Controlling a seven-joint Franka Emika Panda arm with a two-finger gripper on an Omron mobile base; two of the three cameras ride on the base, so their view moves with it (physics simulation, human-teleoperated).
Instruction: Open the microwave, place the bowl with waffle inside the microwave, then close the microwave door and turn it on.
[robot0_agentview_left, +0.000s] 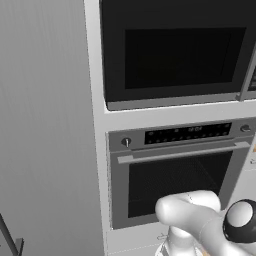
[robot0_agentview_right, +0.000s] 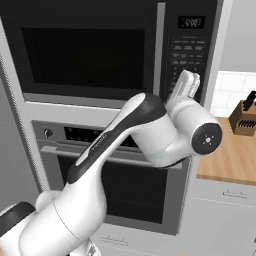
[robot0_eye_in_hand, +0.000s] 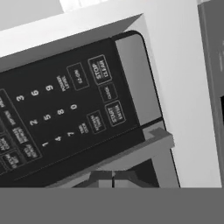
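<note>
Right base view shows the microwave (robot0_agentview_right: 95, 50) built into the tall cabinet above the oven (robot0_agentview_right: 120, 180), its door (robot0_agentview_right: 85, 52) flush with the front and the grey vertical handle (robot0_agentview_right: 160, 50) standing at the door's right edge, beside the keypad (robot0_agentview_right: 187, 55). Nothing can be made out through the dark window, so what lies inside cannot be told. In the left base view the microwave (robot0_agentview_left: 175, 52) fills the upper cabinet, the door (robot0_agentview_left: 175, 57) again shut, with the oven (robot0_agentview_left: 175, 172) directly below it. In the hand view the keypad (robot0_eye_in_hand: 65, 113) sits tilted and close, its number keys and the start key (robot0_eye_in_hand: 116, 112) legible, with the grey lower trim (robot0_eye_in_hand: 131, 153) running beneath it. To the right of the cabinet a wooden tabletop (robot0_agentview_right: 232, 155) carries a knife block (robot0_agentview_right: 244, 119), its slots holding dark-handled knives. The arm rises from the lower left of the right base view, bends at the elbow and turns its wrist up toward the keypad, the fingers (robot0_agentview_right: 189, 80) pointing at the panel's lower part, just in front of it; whether they touch it cannot be told. In the hand view the fingers (robot0_eye_in_hand: 113, 179) stand together with only a thin seam between the tips, clamped on nothing.
</note>
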